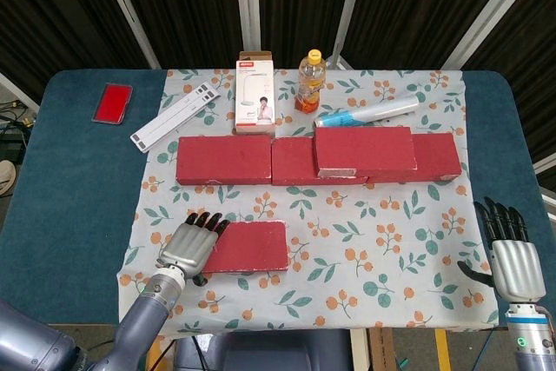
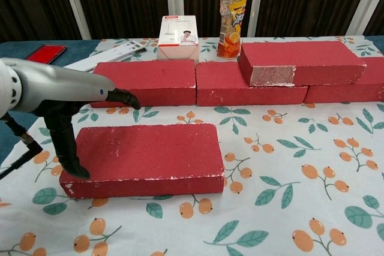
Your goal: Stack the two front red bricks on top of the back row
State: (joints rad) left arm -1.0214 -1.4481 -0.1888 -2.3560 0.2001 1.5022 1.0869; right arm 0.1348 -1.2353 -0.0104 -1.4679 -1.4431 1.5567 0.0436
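A: Left hand (image 1: 189, 247) sat over the left end of the front brick (image 1: 248, 247), fingers spread, thumb above it; nothing lifted.

B: And the back row (image 1: 224, 159)?

A: One brick (image 1: 363, 150) was already stacked on its right part. One left. Right hand (image 1: 508, 256) was idle, fingers apart, empty.

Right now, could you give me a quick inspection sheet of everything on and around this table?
Surface: blue table under a floral cloth.
Job's things: one front brick lies flat; back row already carries a stacked brick.
Clutter: orange drink bottle, white box, white ruler-like strip, red case, blue-white pen-like tool.
Hands: left hand over the front brick's left end, fingers extended; right hand open, off the cloth.
Cables: some off the table's left edge.
Surroundings: dark curtains behind.
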